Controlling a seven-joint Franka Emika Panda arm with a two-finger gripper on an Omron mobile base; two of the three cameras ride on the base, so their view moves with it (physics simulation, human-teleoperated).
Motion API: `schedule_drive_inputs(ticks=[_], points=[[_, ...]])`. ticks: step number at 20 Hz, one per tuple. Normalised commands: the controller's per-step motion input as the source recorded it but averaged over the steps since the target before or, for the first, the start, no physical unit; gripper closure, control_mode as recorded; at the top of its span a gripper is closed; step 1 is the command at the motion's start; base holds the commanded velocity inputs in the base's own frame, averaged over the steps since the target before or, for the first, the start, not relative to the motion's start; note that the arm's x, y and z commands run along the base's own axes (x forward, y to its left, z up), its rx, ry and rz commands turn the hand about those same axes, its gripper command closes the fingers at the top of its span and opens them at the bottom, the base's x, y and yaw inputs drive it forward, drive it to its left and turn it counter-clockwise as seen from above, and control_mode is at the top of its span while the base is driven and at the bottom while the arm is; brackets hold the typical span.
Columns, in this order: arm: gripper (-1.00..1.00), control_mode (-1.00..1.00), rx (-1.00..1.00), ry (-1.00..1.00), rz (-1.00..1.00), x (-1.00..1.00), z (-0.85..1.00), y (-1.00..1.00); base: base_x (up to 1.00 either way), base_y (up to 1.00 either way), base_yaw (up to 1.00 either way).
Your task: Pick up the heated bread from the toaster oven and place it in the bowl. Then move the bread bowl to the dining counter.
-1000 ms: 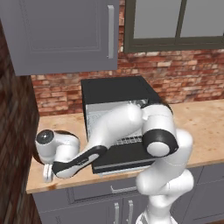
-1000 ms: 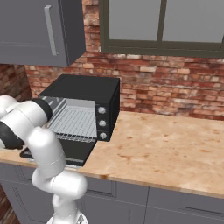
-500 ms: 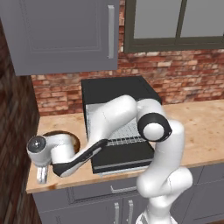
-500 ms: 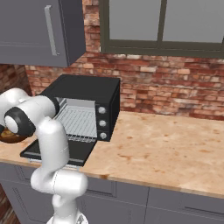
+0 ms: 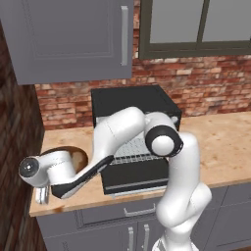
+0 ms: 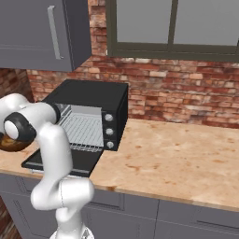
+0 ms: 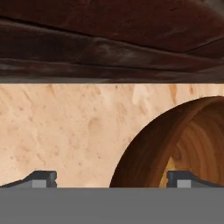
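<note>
The dark brown wooden bowl (image 5: 73, 156) sits on the counter left of the black toaster oven (image 5: 135, 105), whose door hangs open with the wire rack (image 5: 128, 147) bare. A golden patch inside the bowl looks like the heated bread (image 5: 79, 157); a sliver of the bread (image 7: 171, 168) also shows past the rim. My gripper (image 5: 42, 195) hangs open, low at the bowl's front left. In the hand view the gripper (image 7: 113, 179) straddles the bowl's rim (image 7: 140, 153), one fingertip outside and one over the inside. The dining counter is out of view.
A dark side wall (image 5: 14, 147) stands close to the left of my hand. The counter's front edge (image 5: 63, 208) runs just below the gripper. The oven's dropped door (image 5: 135, 176) juts toward me. Bare counter (image 6: 177, 158) stretches right of the oven.
The arm has swung further left and lower, carrying the hand from over the bowl to its front-left rim. The jaws have stayed open. The bowl and oven have not moved.
</note>
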Motion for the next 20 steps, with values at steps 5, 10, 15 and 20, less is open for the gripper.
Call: schedule_drive_inputs(ticks=[5,10,15,20], points=[[-1.00,-1.00,-0.01,0.00,0.00,0.36,-0.02,-0.02,0.00,0.00,0.00],[-1.00,-1.00,-0.01,0.00,0.00,0.31,-0.23,-0.09,0.00,0.00,0.00],[1.00,-1.00,0.00,0.00,0.00,0.13,-0.16,-0.32,0.00,0.00,0.00],[1.00,-1.00,0.00,0.00,0.00,0.00,-0.07,-0.34,0.00,0.00,0.00]])
